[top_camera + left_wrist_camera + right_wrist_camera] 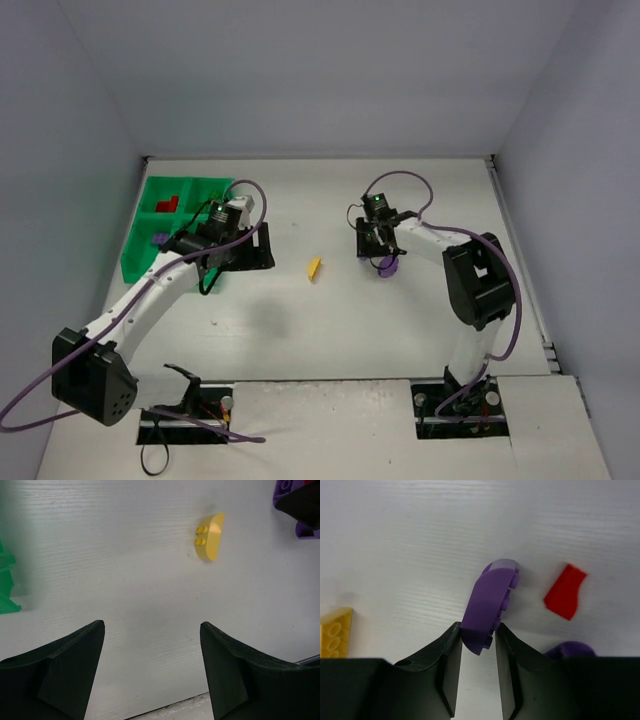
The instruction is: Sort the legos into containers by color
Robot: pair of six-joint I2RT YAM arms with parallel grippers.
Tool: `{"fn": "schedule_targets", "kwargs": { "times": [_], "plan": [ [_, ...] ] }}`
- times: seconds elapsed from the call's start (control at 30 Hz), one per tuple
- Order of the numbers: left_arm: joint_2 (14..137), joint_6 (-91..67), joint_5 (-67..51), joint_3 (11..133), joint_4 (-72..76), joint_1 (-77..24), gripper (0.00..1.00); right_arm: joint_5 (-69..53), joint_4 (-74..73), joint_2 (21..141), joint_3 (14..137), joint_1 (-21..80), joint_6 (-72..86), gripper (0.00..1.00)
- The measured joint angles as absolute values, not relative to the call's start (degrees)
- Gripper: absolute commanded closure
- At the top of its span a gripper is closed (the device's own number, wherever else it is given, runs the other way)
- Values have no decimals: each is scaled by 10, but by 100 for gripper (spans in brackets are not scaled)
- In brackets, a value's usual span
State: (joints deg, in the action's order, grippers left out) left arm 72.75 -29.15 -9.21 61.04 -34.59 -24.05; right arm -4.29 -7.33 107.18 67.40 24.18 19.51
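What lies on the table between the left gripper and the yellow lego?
Nothing. In the left wrist view, only bare white table stretches from the open left gripper to the yellow lego.

A white table [330, 330] with a faint wood grain (clearest up close) is boxed in by bare, pale grey-blue panels — a back wall [320, 70], a left wall [50, 150], a right wall [590, 150] — under soft, even light.

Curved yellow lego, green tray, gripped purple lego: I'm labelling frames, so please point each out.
curved yellow lego [211, 536]: left wrist view, its smooth curved face.
green tray [133, 268]: top external view, its near-left outer wall.
gripped purple lego [487, 605]: right wrist view, its smooth curved face.
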Motion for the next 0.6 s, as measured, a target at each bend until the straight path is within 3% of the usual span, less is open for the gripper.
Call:
{"fn": "schedule_targets", "kwargs": {
  "times": [0.1, 0.27, 0.43, 0.5, 0.6],
  "plan": [
    [725, -292, -96, 608, -344, -241, 29, -43, -51, 1067, 658, 273, 208, 85],
    [731, -296, -107, 599, -339, -243, 29, -43, -40, 1051, 637, 296, 225, 85],
    [780, -296, -109, 616, -330, -267, 28, -42, -51, 1027, 614, 296, 234, 54],
    [821, -297, -109, 650, -330, -282, 19, -39, -61, 1011, 607, 296, 237, 44],
    [889, -305, -102, 716, -326, -306, 18, -33, -82, 972, 604, 296, 238, 37]
  ]
}}
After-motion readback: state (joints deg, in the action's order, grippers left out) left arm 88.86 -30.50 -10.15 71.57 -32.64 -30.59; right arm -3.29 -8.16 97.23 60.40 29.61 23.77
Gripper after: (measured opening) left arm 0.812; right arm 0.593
